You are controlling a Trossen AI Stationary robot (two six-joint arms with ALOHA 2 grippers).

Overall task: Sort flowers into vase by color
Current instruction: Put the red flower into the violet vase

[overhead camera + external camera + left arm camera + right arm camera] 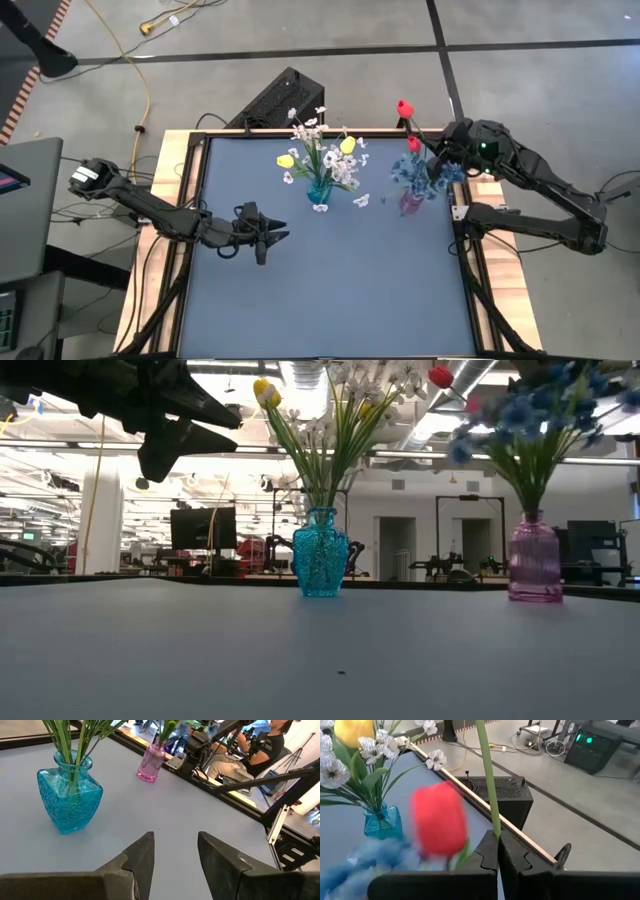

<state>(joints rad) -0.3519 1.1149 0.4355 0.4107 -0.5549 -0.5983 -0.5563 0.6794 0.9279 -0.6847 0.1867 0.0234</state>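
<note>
A blue glass vase (320, 190) stands at the far middle of the table with white sprays and yellow tulips (347, 145) in it. To its right a pink vase (410, 203) holds blue sprays (412, 172) and a red tulip (413, 145). Just right of the pink vase and above it, my right gripper (438, 150) is shut on the stem of another red tulip (404, 108). My left gripper (284, 236) hangs open over the table's left half, nothing between its fingers (142, 855), with the blue vase (70, 795) ahead of it. My right gripper pinches the red tulip's green stem (495, 827) between its two fingertips, which lie across it. The fingers come from the table's right side, slanting a little down. The tulip is lifted clear, its stem slanting away from the fingers with the bud (440, 376) uppermost. The stem's lower end is hidden.
A black box (280, 100) sits on the floor beyond the far edge. A wooden and metal frame (190, 180) rims the table. A seated person (260, 745) shows past the table's right side. The near half of the tabletop (340, 300) is bare.
</note>
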